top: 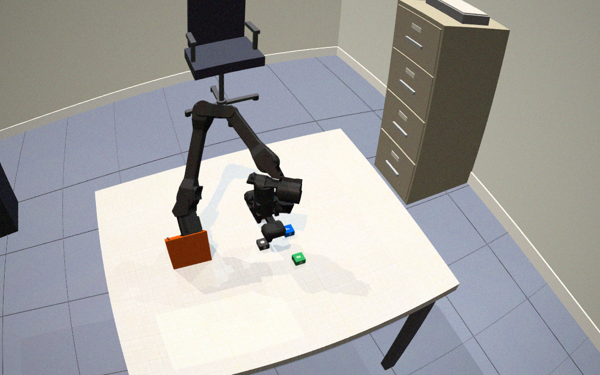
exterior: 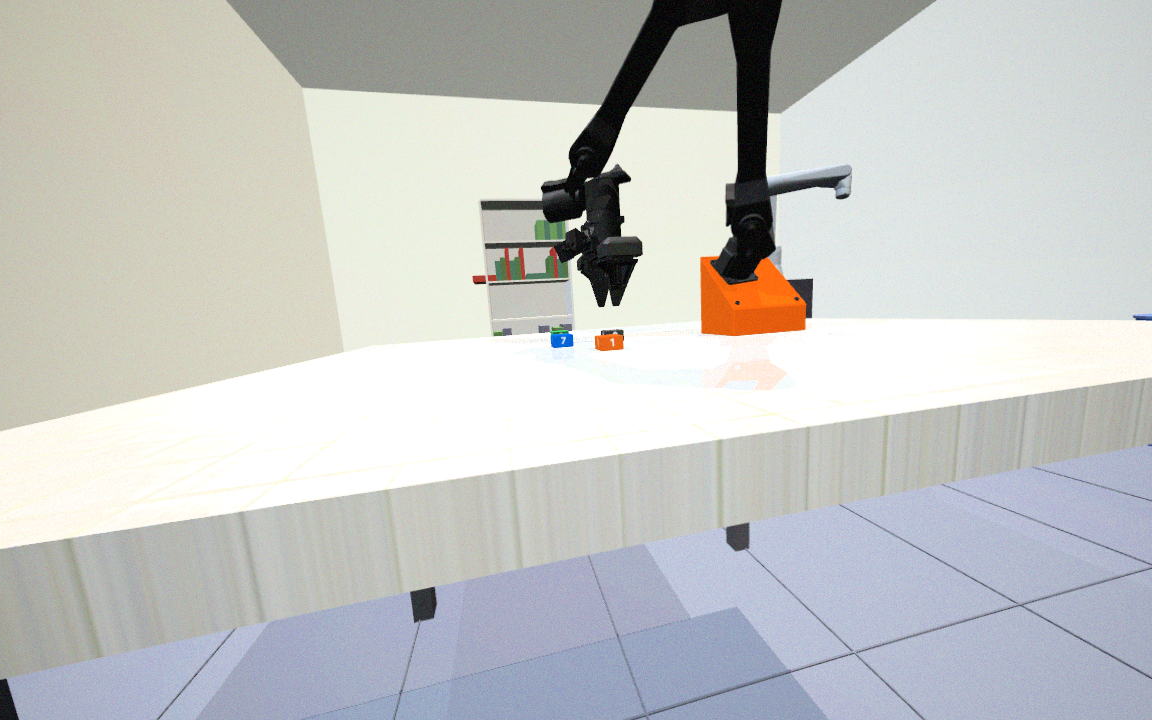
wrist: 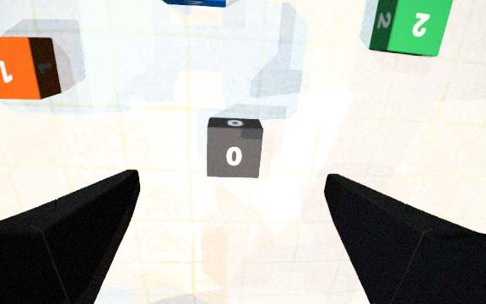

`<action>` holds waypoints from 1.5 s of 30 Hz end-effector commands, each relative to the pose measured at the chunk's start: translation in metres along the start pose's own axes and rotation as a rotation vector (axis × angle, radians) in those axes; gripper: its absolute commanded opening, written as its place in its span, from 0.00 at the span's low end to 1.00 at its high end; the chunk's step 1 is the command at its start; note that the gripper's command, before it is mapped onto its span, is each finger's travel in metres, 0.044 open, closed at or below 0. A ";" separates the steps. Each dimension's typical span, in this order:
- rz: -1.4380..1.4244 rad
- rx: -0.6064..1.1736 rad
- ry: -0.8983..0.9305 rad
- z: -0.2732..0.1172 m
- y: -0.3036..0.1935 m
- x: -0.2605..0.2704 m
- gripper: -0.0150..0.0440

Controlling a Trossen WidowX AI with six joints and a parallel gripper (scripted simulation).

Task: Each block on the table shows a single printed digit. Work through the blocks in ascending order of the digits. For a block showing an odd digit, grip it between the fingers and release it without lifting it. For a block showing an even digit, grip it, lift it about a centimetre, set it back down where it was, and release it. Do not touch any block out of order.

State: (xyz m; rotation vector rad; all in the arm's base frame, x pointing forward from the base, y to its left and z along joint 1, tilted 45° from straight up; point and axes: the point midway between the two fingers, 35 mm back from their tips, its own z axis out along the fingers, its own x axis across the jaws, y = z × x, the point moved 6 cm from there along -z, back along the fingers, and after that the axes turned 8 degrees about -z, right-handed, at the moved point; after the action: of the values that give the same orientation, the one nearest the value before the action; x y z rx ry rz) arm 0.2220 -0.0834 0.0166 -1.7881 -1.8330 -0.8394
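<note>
My gripper [exterior: 609, 305] [wrist: 234, 181] is open and empty, above the table. The dark grey block with 0 [top: 262, 244] [wrist: 234, 152] sits on the table; in the wrist view it lies between the two fingertips and a little beyond them. The orange block with 1 [exterior: 609, 342] [wrist: 8, 69] is at the wrist view's upper left; in the top view the arm hides it. The green block with 2 [top: 298, 258] [wrist: 419, 27] is at the wrist view's upper right. The blue block with 7 [top: 289, 230] [exterior: 561, 341] is partly behind the gripper in the top view; only its edge shows in the wrist view.
The arm's orange base [top: 188, 250] [exterior: 752, 308] stands on the table [top: 227, 335] [exterior: 437, 411], to the left of the blocks in the top view. An office chair [top: 223, 53] and a filing cabinet [top: 451, 107] stand beyond the table.
</note>
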 end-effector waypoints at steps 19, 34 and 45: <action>0.011 -0.005 0.008 0.040 -0.003 0.001 0.93; 0.011 -0.005 0.010 0.053 -0.004 0.002 0.71; 0.011 -0.005 0.010 0.053 -0.004 0.002 0.46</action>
State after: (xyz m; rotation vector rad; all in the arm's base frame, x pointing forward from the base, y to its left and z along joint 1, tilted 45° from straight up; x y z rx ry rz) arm 0.2235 -0.0459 -0.0207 -1.7911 -1.8212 -0.8461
